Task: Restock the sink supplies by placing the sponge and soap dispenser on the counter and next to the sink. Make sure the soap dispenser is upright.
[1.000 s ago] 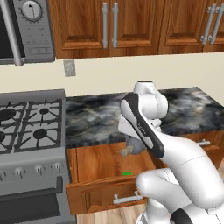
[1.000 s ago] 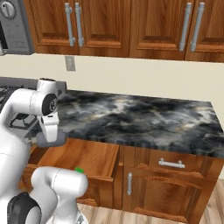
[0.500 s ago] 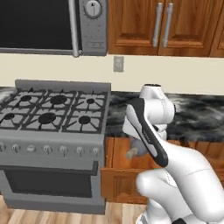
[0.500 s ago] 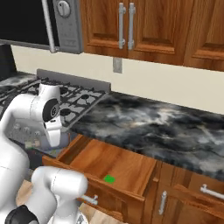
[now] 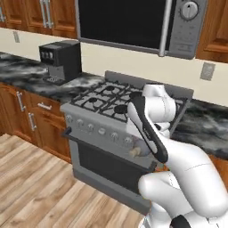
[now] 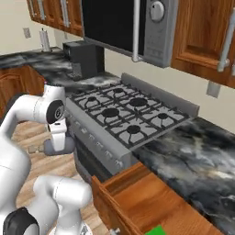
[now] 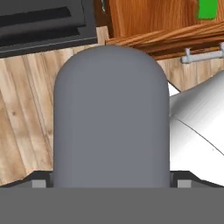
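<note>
1. Left base view: a kitchen with wooden cabinets, a microwave (image 5: pixel 142 22) over a gas stove (image 5: pixel 111 107) and a coffee machine (image 5: pixel 60 60) on the black marbled counter (image 5: pixel 207 129). The arm folds low in front of the stove. At its end a pale pump nozzle pokes out, part of the soap dispenser (image 5: pixel 135 152); the jaws themselves are too hidden here to judge.

2. Right base view: the same stove, with an open wooden drawer (image 6: pixel 137 202) beside it under the counter (image 6: pixel 193 151). The sponge (image 6: pixel 158 231) lies inside the drawer at the bottom edge. The gripper (image 6: pixel 57 137) holds the grey soap dispenser (image 6: pixel 59 146) over the plank floor (image 6: pixel 34 133), the bottle lying roughly sideways with its nozzle pointing left.

3. Hand view: floor and drawer front behind, and the sponge (image 7: pixel 208 8) as a green patch in the drawer. The dispenser's (image 7: pixel 111 118) rounded grey body sits between the finger tips of the gripper (image 7: pixel 111 181), whose jaws stand wide, clamped on the bottle's full width.

4. Handling, as a judgement: the bottle looks rigid, smooth and likely slippery, and probably light. The grip across the broad body looks sound; the thin nozzle seems too weak to hold. It must be turned upright before release. The sponge is likely soft and light, best pinched across its short sides.
</note>
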You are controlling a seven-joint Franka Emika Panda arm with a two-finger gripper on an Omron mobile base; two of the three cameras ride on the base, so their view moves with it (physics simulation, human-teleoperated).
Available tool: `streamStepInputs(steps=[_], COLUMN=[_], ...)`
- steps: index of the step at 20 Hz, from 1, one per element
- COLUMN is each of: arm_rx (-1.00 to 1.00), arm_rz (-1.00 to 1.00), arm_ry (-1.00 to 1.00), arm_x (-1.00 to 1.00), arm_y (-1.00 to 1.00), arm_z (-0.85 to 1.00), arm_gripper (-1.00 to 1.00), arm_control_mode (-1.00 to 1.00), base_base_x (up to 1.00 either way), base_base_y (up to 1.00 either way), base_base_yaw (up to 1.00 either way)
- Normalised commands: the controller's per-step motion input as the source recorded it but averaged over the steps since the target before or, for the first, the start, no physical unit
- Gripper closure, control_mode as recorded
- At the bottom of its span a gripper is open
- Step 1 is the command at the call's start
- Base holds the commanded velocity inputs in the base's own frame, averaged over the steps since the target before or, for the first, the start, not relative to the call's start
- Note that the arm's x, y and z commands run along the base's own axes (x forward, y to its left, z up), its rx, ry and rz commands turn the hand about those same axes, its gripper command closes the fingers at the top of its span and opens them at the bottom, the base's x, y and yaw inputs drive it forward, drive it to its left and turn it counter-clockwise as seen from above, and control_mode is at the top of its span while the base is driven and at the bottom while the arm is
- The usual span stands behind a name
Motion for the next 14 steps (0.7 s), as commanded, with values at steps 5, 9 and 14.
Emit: streamStepInputs(steps=[5,9,14], arm_rx=[0.00,0.00,0.00], arm_rz=[0.00,0.00,0.00], arm_ry=[0.00,0.00,0.00], arm_x=[0.00,0.00,0.00], arm_y=[0.00,0.00,0.00], arm_z=[0.00,0.00,0.00], arm_gripper=[1.00,1.00,1.00], arm_control_mode=[1.00,1.00,1.00], base_base_x=[0.00,0.00,0.00], base_base_y=[0.18,0.20,0.08], base_base_yaw=[0.92,0.92,0.89])
